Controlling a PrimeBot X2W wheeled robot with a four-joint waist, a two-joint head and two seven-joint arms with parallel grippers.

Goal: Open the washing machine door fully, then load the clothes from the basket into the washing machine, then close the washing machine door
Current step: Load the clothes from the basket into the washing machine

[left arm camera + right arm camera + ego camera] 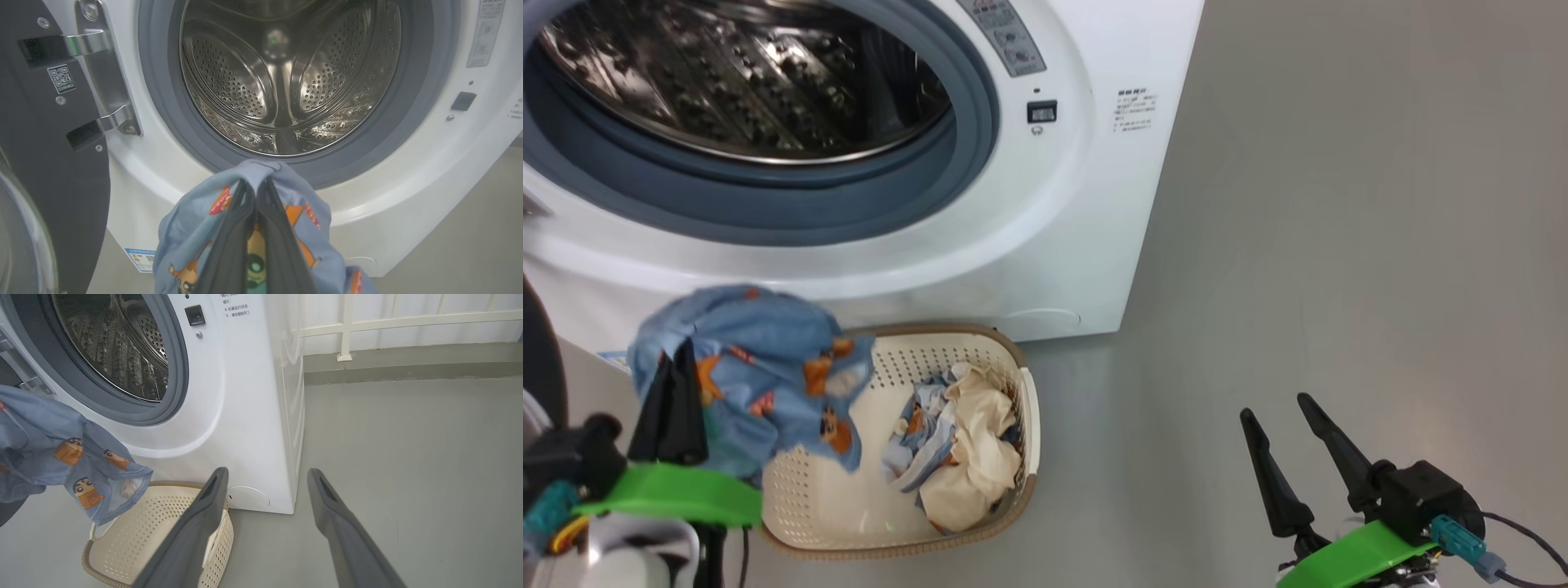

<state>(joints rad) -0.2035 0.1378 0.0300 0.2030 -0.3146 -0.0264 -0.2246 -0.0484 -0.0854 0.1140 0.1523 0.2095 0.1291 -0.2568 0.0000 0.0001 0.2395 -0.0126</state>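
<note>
Gripping blue garment tight in left claw, above basket, just below open drum. Holding right claw wide and empty, well aside. Risk of snagging trailing cloth on rubber ring, or of losing the thin pinch and dropping short.

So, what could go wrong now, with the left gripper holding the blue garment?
The blue garment hangs loose from the left gripper, below the drum mouth; its hem may snag on the rubber ring or drop short. The open door, close on the left, might get bumped.
</note>
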